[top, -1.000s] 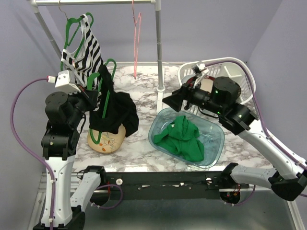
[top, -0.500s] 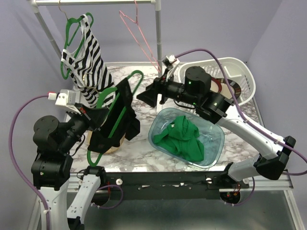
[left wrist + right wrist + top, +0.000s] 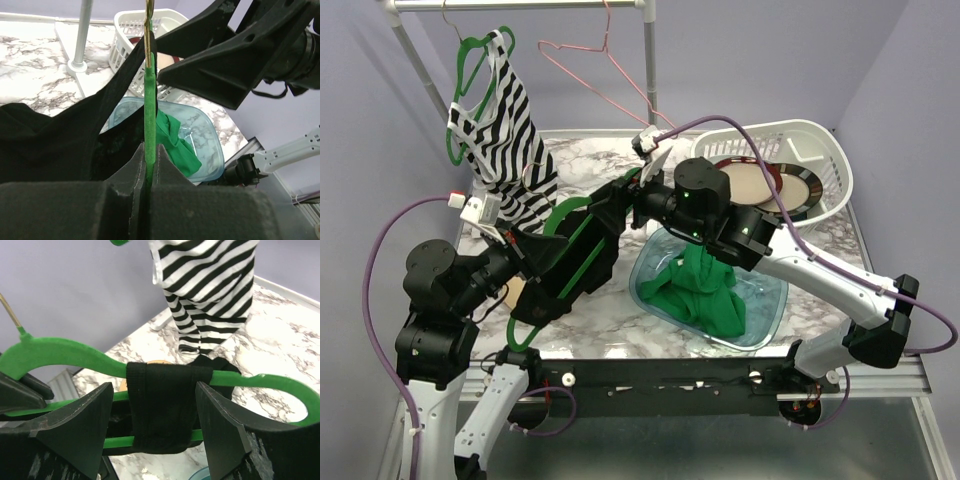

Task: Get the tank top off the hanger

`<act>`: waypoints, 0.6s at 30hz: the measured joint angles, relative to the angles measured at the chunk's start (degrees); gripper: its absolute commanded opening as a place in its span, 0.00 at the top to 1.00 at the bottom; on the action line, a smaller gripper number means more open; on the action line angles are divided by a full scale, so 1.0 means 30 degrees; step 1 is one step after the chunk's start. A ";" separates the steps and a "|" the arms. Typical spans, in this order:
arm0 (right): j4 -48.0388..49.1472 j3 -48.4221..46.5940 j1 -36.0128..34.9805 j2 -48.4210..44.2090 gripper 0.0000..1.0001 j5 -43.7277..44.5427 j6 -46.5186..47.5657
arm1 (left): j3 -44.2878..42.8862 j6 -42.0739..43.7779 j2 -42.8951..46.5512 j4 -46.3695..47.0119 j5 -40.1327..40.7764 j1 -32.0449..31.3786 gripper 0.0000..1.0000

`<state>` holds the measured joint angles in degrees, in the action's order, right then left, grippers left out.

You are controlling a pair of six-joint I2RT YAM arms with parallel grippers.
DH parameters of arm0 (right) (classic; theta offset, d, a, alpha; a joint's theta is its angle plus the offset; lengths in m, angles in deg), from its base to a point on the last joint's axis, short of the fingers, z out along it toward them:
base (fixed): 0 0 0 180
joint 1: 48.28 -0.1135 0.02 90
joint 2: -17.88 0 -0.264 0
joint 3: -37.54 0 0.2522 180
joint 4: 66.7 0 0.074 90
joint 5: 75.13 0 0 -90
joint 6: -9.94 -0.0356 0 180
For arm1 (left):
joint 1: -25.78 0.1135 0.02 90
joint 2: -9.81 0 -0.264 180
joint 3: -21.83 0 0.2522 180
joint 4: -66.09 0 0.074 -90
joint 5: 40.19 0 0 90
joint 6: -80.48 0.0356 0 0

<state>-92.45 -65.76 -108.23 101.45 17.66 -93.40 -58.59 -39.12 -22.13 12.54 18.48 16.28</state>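
A black tank top (image 3: 570,265) hangs on a green hanger (image 3: 582,240) held high over the table's left half. My left gripper (image 3: 542,262) is shut on the hanger's green stem (image 3: 148,115), just below its metal hook, with the black cloth (image 3: 60,140) draped to its left. My right gripper (image 3: 605,212) is open. In the right wrist view its jaws (image 3: 154,390) stand on either side of the black strap (image 3: 160,410), which wraps over the hanger's arm (image 3: 65,352); they do not touch it.
A striped tank top (image 3: 505,120) on another green hanger and a pink wire hanger (image 3: 610,70) hang from the rack at the back left. A clear blue bin (image 3: 760,310) holds green cloth (image 3: 705,290). A white basket (image 3: 820,150) with plates stands back right.
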 measured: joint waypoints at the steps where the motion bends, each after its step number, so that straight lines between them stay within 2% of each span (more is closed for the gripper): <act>1: -0.0058 -0.0117 -0.0153 0.0153 0.25 0.0321 0.0087 | 0.0000 0.0022 0.0000 0.0000 0.0124 0.0015 1.00; 12: -0.0954 -0.0707 -0.1727 0.0925 0.28 0.3672 0.0262 | 0.0000 0.0233 0.0044 -0.0291 0.0510 -0.0007 1.00; 18: -0.1093 -0.0648 -0.1931 0.0911 0.25 0.4029 0.0095 | 0.0000 0.0291 0.0102 -0.0568 0.0721 -0.0007 1.00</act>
<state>-95.73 -67.70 -114.02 104.18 29.75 -93.12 -58.59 -38.25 -21.83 10.84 20.64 16.26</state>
